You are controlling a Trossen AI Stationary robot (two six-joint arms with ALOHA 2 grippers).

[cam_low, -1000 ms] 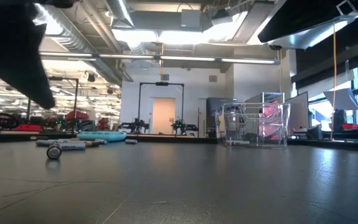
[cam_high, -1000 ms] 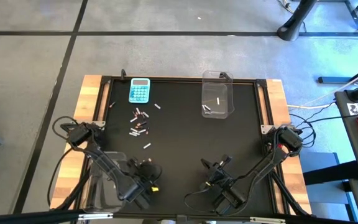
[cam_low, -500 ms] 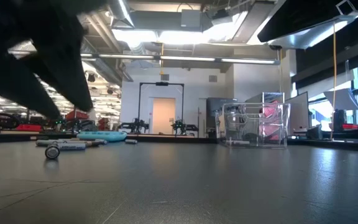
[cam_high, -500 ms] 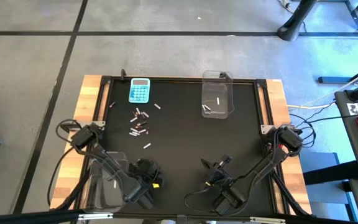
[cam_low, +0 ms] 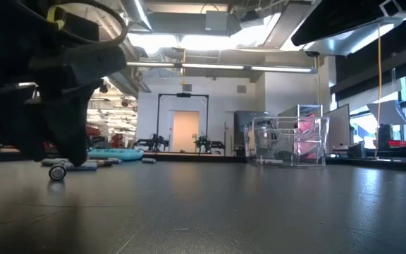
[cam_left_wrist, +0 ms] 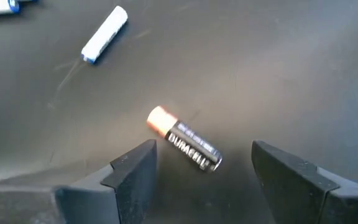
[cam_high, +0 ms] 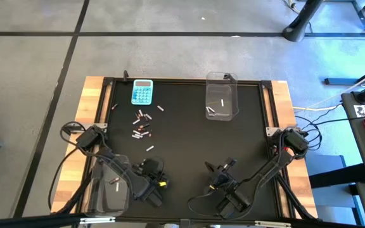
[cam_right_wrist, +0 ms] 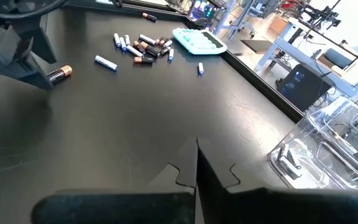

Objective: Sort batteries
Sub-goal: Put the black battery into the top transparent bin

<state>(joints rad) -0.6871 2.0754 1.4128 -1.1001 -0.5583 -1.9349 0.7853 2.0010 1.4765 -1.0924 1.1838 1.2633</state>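
Several batteries point(cam_high: 141, 124) lie loose on the black mat near a light-blue calculator point(cam_high: 142, 92); one white one point(cam_left_wrist: 104, 34) lies apart from them. A black battery with a copper end point(cam_left_wrist: 185, 142) lies flat on the mat. My left gripper point(cam_left_wrist: 202, 147) is open, slanting down over it with one finger on either side, touching nothing. In the high view that gripper point(cam_high: 151, 168) is at the near left. My right gripper point(cam_right_wrist: 196, 155) hovers shut and empty at the near right point(cam_high: 225, 166).
A clear bin point(cam_high: 222, 95) with a few white batteries stands at the far right. A second clear bin point(cam_high: 106, 190) sits at the near left corner beside my left arm, with a small dark piece inside. Bare mat lies between the two arms.
My left gripper has stayed beside the near-left bin and sunk toward the mat, rolling at the wrist as it went. In the low view its dark shape has come in from the left and dropped lower.
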